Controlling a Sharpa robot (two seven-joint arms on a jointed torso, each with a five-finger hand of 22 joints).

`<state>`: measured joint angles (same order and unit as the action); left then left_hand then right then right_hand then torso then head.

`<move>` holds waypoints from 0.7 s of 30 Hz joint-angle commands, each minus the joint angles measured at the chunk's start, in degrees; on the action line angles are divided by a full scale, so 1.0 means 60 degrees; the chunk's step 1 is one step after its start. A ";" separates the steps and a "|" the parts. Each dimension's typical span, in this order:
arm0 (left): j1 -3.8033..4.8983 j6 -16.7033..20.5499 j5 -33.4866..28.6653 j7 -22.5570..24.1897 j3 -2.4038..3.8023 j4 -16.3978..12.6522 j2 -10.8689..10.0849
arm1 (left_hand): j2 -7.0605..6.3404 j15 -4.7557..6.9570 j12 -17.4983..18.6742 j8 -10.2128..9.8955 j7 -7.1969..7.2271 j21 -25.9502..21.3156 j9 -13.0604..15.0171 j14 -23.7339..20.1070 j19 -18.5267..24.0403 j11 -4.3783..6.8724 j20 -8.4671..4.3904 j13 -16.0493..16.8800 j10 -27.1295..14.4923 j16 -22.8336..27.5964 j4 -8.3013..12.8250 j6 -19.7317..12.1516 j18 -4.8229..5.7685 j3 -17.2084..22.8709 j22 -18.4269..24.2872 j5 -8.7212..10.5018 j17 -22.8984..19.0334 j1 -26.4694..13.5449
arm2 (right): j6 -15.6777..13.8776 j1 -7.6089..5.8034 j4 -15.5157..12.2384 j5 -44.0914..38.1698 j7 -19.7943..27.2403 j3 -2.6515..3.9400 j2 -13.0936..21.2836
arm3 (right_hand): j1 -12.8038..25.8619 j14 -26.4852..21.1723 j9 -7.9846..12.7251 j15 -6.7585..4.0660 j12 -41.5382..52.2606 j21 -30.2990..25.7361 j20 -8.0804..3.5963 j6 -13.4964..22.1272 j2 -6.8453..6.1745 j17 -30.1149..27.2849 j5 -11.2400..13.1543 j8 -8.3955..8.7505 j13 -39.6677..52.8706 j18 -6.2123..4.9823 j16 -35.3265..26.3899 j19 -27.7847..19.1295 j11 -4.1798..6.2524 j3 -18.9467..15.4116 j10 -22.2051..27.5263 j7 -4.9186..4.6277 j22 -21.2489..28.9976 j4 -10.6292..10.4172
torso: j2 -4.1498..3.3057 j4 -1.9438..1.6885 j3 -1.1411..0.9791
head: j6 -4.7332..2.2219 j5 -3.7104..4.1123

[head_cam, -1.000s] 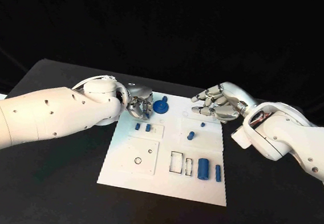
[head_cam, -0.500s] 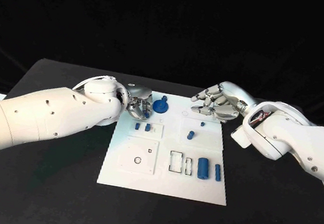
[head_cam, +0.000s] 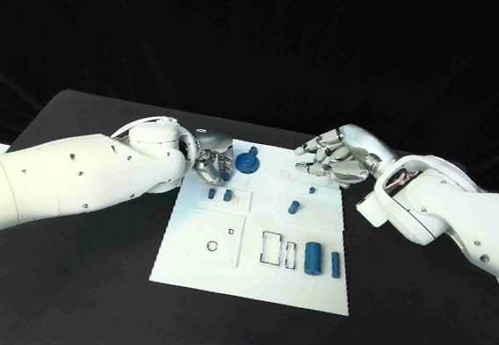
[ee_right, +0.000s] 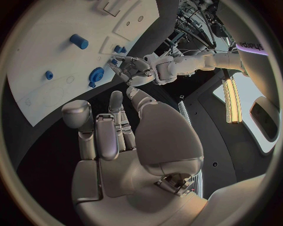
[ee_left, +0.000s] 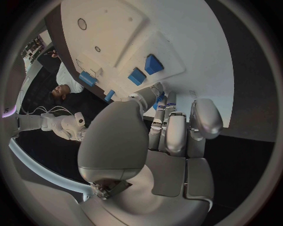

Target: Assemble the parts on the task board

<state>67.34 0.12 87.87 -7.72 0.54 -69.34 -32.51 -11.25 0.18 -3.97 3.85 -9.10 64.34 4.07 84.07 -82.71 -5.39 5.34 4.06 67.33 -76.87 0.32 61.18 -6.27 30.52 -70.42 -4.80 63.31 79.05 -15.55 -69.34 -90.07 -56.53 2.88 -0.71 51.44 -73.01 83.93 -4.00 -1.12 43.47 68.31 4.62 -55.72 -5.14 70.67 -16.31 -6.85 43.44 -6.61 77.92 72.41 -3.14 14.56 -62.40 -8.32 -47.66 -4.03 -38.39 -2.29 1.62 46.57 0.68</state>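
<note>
Hands sit at the far end of the task board [head_cam: 253,275], one on each side, and you see this best from the head view. Your left hand [head_cam: 212,164] is at the board's far left corner, right beside the round blue part with a handle [head_cam: 247,163]. Its fingers are bent, and you cannot tell from here if it touches that part. Your right hand [head_cam: 338,162] floats over the far right corner with fingers curled a little and nothing in them. Two small blue blocks [head_cam: 220,195] and a small blue peg [head_cam: 294,206] stand in the middle, and two long blue cylinders [head_cam: 320,260] lie nearer the robot. In the left wrist view, the left hand [ee_left: 171,136] has its fingers close together, tips down at the board edge near the two blocks [ee_left: 145,69], and you see a small blue part held between the thumb and fingertips. In the right wrist view, the right hand [ee_right: 115,136] is loose and holding nothing, above the board. Go slow, I think. Keep the fingers closed around the small blue part.
</note>
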 commanded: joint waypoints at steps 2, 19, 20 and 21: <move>0.0000 0.0101 -0.0048 -0.0017 0.0003 -0.0028 -0.0041 | -0.0047 -0.0084 0.0056 -0.0063 -0.0018 -0.0114 -0.0044 0.0128 0.0048 -0.0015 0.0069 -0.0023 -0.0132 0.0049 -0.0023 -0.0213 0.0115 0.0005 0.0039 0.0019 -0.0046 -0.0134 | 0.0091 0.0005 0.0070 -0.0022 0.0007 0.0001 0.0007 | -0.0077 0.0269 0.0014 -0.0013 -0.0145 -0.0239 0.0011 0.0094 0.0002 -0.0107 -0.0062 -0.0032 -0.0101 -0.0228 -0.0116 -0.0189 -0.0024 0.0071 0.0162 -0.0030 0.0324 -0.0038 | 0.0000 -0.0001 0.0006 | -0.0018 -0.0011; 0.0015 0.1473 -0.1665 0.0320 0.0071 -0.0358 -0.0672 | 0.0152 -0.0215 -0.0109 0.0099 -0.0218 -0.1248 -0.0015 0.0035 0.0357 -0.0195 0.0222 -0.0029 -0.0791 0.0212 0.0059 -0.0769 -0.0106 -0.0090 0.0823 -0.0001 -0.0460 0.0107 | 0.0597 0.0004 0.0860 -0.3134 -0.1179 0.0003 -0.0007 | -0.0745 -0.0143 -0.0025 0.0176 -0.4167 -0.1121 0.0153 -0.0208 -0.0215 -0.2248 0.0790 -0.0293 -0.3815 -0.0407 -0.2024 -0.0454 -0.0278 0.1390 0.0568 -0.0172 0.1512 0.0400 | 0.0006 0.0008 0.0013 | -0.0095 -0.0056; 0.0018 0.1653 -0.2259 0.0435 0.0077 -0.0392 -0.0753 | 0.0220 -0.0193 -0.0169 0.0152 -0.0202 -0.1265 -0.0001 0.0032 0.0358 -0.0169 0.0208 -0.0019 -0.0668 0.0213 0.0078 -0.0659 -0.0112 0.0029 0.0832 -0.0013 -0.0467 0.0167 | 0.0654 0.0004 0.0882 -0.3567 -0.1289 0.0003 -0.0011 | -0.0747 -0.0096 -0.0023 0.0146 -0.4415 -0.1102 0.0157 -0.0280 -0.0251 -0.2226 0.0859 -0.0310 -0.4071 -0.0379 -0.2020 -0.0405 -0.0270 0.1486 0.0430 -0.0186 0.1481 0.0450 | 0.0007 0.0008 0.0013 | -0.0100 -0.0055; 0.0020 0.1849 -0.2929 0.0573 0.0082 -0.0433 -0.0837 | 0.0273 -0.0173 -0.0211 0.0221 -0.0200 -0.1436 0.0017 -0.0018 0.0415 -0.0156 0.0193 -0.0018 -0.0575 0.0297 0.0110 -0.0523 -0.0145 0.0164 0.0952 -0.0026 -0.0623 0.0232 | 0.0705 0.0004 0.0894 -0.4008 -0.1395 0.0003 -0.0014 | -0.0773 -0.0069 -0.0031 0.0158 -0.4563 -0.1072 0.0143 -0.0357 -0.0277 -0.2192 0.0882 -0.0337 -0.4204 -0.0384 -0.2002 -0.0368 -0.0272 0.1538 0.0405 -0.0136 0.1429 0.0495 | 0.0005 0.0008 0.0009 | -0.0123 -0.0041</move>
<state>67.40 5.98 81.80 -7.09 0.97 -71.58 -37.16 -10.02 -0.86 -5.03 4.94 -10.34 56.29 4.10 83.87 -80.60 -6.37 6.57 3.90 63.47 -75.48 0.90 57.59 -6.29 31.03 -64.99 -4.80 59.95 80.28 -14.01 -69.34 -84.81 -68.38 -1.63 -0.70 51.45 -77.28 83.12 -4.09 -0.23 16.75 61.93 5.60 -57.55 -6.70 57.35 -11.30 -8.64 18.85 -8.41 65.94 69.86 -4.81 23.43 -59.66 -9.20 -38.88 -1.17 -38.33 -2.27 1.70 46.03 0.36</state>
